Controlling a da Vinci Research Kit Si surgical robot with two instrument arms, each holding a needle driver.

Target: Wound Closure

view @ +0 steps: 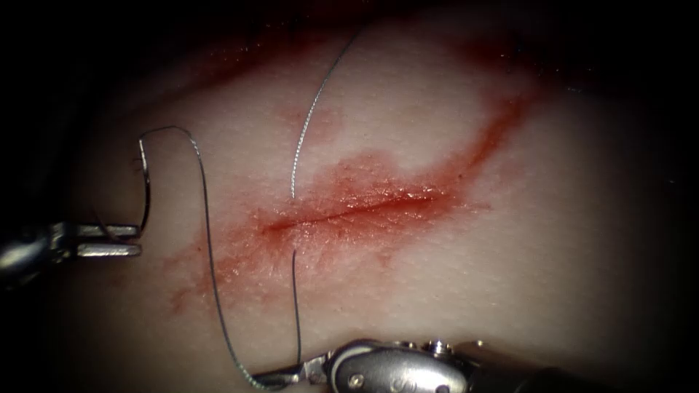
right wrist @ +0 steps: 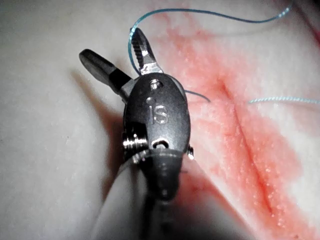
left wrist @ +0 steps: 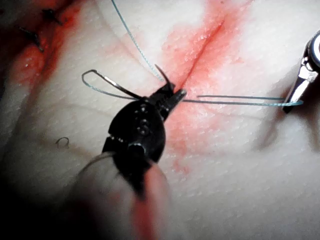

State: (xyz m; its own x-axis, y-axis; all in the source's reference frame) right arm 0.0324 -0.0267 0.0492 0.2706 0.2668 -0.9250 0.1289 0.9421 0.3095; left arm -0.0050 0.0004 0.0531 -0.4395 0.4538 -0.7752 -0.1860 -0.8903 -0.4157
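left pincer (view: 135, 240) pinching needle (view: 148, 191) nearer tip, clear of tissue (view: 568, 240); right pincer (right wrist: 117, 57) spread, thread (view: 211, 247) draped over it.

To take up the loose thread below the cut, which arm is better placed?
Probably right: the right tool is open with thread hooked over one jaw; the left tool holds the needle near one end, outside the tissue.

Small dark curl (left wrist: 62, 143) lying loose; two dark stitch-like marks (left wrist: 34, 38), well apart from it
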